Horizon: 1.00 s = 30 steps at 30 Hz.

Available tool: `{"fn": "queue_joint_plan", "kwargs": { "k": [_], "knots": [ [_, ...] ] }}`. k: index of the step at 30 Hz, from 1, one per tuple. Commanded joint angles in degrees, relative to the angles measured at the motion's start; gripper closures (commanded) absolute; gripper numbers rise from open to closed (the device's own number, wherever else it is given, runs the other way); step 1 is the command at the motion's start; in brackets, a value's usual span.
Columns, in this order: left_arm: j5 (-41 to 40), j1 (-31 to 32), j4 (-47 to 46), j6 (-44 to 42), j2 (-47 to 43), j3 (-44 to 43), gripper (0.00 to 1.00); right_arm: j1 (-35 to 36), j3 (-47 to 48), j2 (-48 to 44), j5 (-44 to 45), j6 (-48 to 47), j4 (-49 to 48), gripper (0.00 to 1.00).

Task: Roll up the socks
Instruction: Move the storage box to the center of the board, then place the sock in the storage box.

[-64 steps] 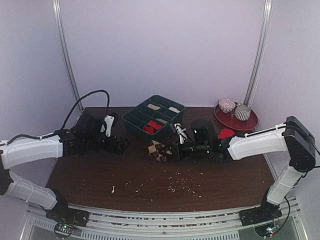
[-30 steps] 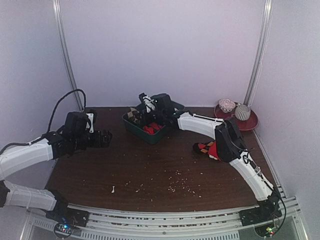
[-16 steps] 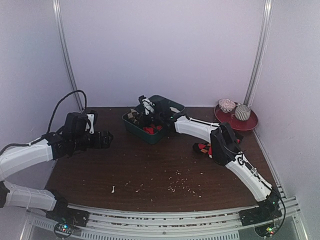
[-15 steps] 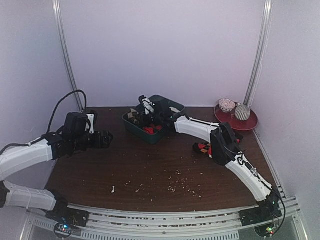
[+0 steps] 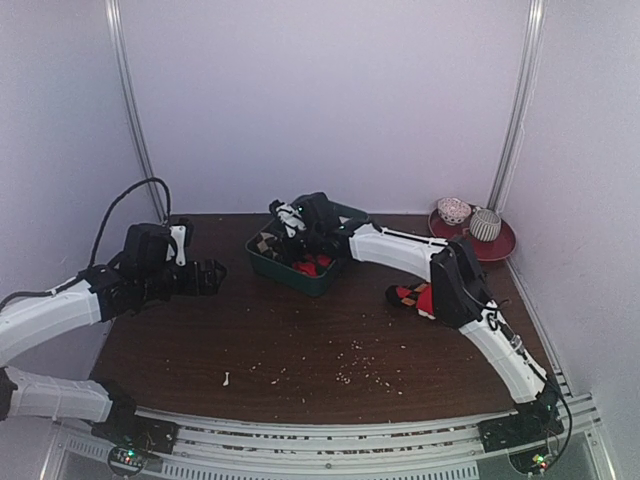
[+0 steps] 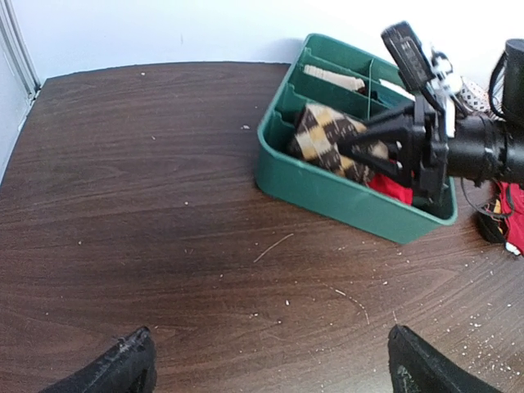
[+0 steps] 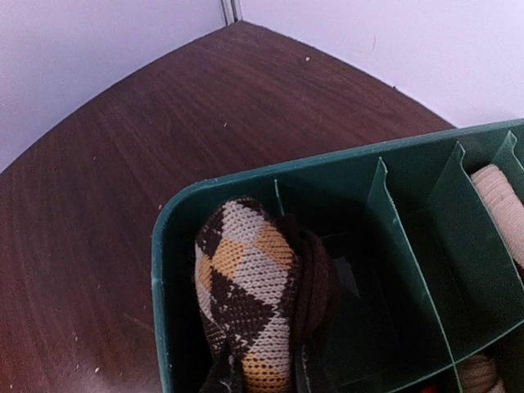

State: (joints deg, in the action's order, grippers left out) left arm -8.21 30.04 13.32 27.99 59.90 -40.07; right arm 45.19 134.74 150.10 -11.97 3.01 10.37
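Observation:
The brown argyle sock roll point(image 7: 246, 286) sits in the near-left corner compartment of the green divided tray point(image 7: 160, 270). My right gripper point(image 7: 264, 378) is shut on it, one finger on each side. The top view shows my right gripper point(image 5: 283, 232) over the tray point(image 5: 300, 282) with the roll point(image 5: 267, 243) at its tip. The left wrist view shows the roll point(image 6: 323, 135) held by my right gripper point(image 6: 385, 151). A red sock bundle point(image 5: 310, 266) lies in a neighbouring compartment. My left gripper point(image 5: 208, 275) is open and empty, with its fingertips point(image 6: 123, 368) over bare table.
A red sock with a dark red-marked one point(image 5: 412, 296) lies on the table under my right arm. A red plate point(image 5: 490, 248) with two cups stands at the back right. Beige items point(image 7: 498, 195) lie in the far tray compartments. Crumbs dot the table front point(image 5: 360, 368).
My right arm has carried the argyle roll from the table's middle to the tray and lowered it into the corner compartment. My left arm has drawn back to the left.

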Motion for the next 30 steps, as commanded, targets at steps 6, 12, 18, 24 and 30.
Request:
{"fn": "queue_joint_plan", "kwargs": {
  "k": [6, 12, 18, 24, 30],
  "knots": [
    [1.14, -0.19, -2.36, -1.0, -0.55, 0.48, 0.03, 3.07, -31.2, -17.2, -1.69, -7.58, 4.13, 1.0],
    [0.56, -0.2, -1.75, -1.4, 1.67, -0.21, 0.03, 3.7, -37.2, -23.58, -3.26, -14.82, -3.25, 1.0],
    [-1.47, -0.24, -1.48, -1.75, 2.86, -0.26, 0.03, 3.7, -40.9, -28.53, -5.21, -17.36, -13.21, 1.0],
    [-2.53, -0.19, -0.98, -2.02, 4.1, -0.78, 0.03, 3.59, -39.99, -25.97, -10.24, -16.51, -14.22, 1.0],
    [-2.51, -0.19, -0.48, -2.24, 4.96, -1.23, 0.03, 3.33, -38.73, -23.63, -10.64, -18.28, -11.24, 1.0]
  ]
}}
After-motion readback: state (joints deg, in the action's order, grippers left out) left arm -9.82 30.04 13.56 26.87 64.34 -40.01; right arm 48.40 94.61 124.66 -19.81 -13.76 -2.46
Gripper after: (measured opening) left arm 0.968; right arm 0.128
